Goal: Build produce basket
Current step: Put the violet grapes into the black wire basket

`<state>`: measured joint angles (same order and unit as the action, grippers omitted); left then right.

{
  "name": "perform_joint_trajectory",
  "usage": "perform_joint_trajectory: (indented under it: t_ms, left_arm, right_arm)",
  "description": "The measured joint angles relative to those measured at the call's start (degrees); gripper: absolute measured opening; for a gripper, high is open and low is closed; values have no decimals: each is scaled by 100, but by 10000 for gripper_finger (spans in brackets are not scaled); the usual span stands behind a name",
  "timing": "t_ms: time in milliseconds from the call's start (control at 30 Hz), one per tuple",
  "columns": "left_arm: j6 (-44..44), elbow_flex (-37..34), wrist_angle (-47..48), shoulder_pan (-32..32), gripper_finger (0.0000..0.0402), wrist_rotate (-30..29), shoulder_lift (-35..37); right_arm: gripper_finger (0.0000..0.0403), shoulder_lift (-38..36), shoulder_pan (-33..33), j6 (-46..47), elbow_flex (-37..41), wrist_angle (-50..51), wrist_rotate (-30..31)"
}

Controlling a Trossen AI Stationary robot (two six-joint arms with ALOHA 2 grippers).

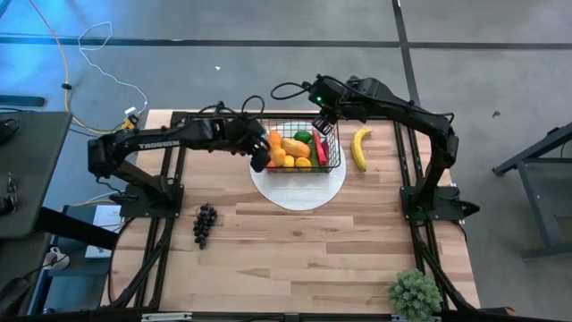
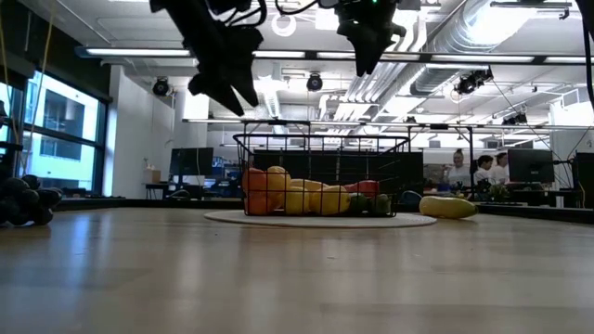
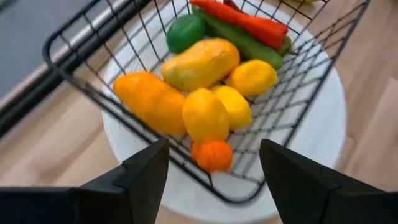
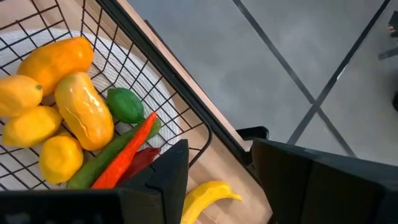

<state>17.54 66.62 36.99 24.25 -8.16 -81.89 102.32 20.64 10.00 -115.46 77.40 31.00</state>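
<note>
The black wire basket [image 1: 327, 161] stands on a round white plate [image 1: 299, 190] at the table's far middle. It holds produce: orange mangoes [image 3: 149, 99], lemons [image 3: 205, 115], a small orange fruit [image 3: 213, 155], a green fruit [image 4: 125, 104], and red [image 3: 249, 18] and green peppers [image 3: 239, 40]. My left gripper [image 3: 214, 149] hangs open above the basket's left end, with nothing between its fingers. Open and empty too, my right gripper [image 4: 219, 149] hovers over the basket's far right corner. A yellow banana [image 1: 360, 148] lies on the table right of the basket. Dark grapes [image 1: 205, 224] lie toward the near left.
A spiky green potted plant [image 1: 414, 293] stands at the table's near right corner. Bare wood stretches across the table's near half, between the grapes and the plant. People [image 2: 483, 172] sit in the room beyond the far edge.
</note>
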Motion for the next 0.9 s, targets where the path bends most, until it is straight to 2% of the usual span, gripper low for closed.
perform_joint_trajectory:
  t_ms: [133, 267, 600, 900]
  left_arm:
    - [435, -29, 510, -28, 239, 255, 323]
    - [1224, -228, 1000, -259, 239, 223, 733]
    - [3503, -725, 2009, -1554, 239, -105, 1335]
    - [5493, -1335, 2551, -2948, 239, -151, 1523]
  right_arm:
    - [161, 0, 0, 25, 0, 39, -149]
    - [161, 0, -2, 58, 0, 40, -347]
    - [161, 0, -42, 748, 2, 129, -877]
    - [161, 0, -362, 1377, 2, 297, -896]
